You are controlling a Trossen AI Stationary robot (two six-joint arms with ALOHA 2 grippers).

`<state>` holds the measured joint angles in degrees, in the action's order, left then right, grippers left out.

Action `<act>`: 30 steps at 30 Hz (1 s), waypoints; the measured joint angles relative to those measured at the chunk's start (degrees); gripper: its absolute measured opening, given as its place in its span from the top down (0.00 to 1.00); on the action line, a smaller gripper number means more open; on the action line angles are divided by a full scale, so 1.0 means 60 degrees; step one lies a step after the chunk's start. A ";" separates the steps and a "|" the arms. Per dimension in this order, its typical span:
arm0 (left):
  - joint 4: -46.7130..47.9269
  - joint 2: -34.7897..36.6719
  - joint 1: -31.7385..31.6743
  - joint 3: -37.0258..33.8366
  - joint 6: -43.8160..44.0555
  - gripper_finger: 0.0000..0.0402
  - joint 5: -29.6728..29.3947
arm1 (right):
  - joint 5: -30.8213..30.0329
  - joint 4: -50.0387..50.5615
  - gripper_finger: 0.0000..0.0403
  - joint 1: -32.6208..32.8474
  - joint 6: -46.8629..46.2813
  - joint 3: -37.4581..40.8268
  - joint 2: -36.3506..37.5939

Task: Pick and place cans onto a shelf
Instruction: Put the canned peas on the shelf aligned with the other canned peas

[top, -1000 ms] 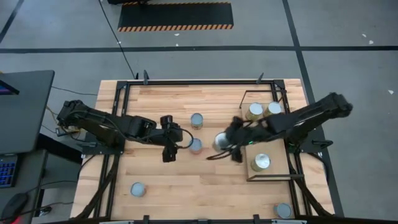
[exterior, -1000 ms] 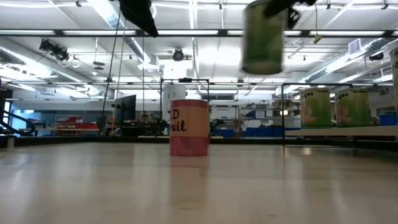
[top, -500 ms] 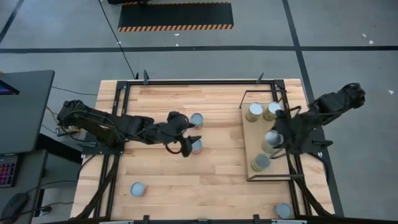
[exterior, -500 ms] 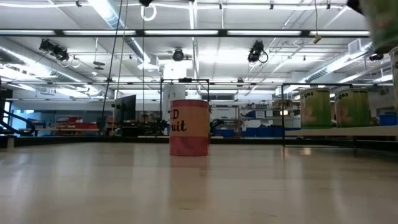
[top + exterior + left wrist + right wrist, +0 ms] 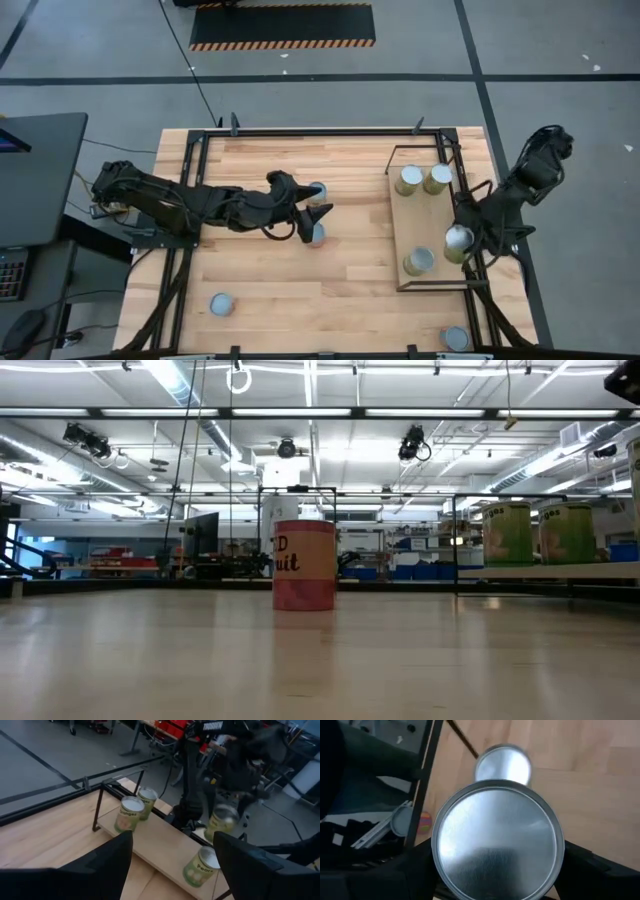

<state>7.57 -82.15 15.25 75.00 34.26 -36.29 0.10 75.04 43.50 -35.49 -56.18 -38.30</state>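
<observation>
Right gripper (image 5: 462,236) hangs over the right edge of the shelf (image 5: 415,225), its fingers clamped on a silver-topped can (image 5: 458,239); in the right wrist view that can's round lid (image 5: 497,842) sits between the dark fingers (image 5: 395,872), with another can's top (image 5: 502,766) lying beyond it on the wood; from the left wrist view the held can (image 5: 221,821) shows a green label and is raised clear of the shelf board (image 5: 160,845), close to the can standing near the board's end (image 5: 200,866).

On the shelf itself, two cans stand side by side at the far end (image 5: 409,180) (image 5: 437,178) and one stands near the front end (image 5: 419,261), just beside the held can; the low view shows two green-labelled cans (image 5: 507,533) (image 5: 565,532) up on the shelf at the right.

Left gripper (image 5: 310,214) is near the middle of the desk (image 5: 260,280), fingers apart, high above a red-labelled can (image 5: 316,235) and another can (image 5: 316,192) behind it; the red can (image 5: 303,564) stands upright in the low view, and no finger touches it.

One more can (image 5: 222,304) stands near the desk's front-left corner, and another (image 5: 456,338) near the front-right corner, both well apart from either gripper.
</observation>
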 joint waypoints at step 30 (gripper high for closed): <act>0.0142 0.0000 -0.0004 0.0000 -0.0175 0.29 -0.0014 | -0.2953 -0.1151 0.21 0.4070 -0.3758 0.2530 -0.0595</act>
<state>8.43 -82.15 15.22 75.00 33.21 -36.38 -17.61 68.14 67.92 -58.04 -40.99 -41.87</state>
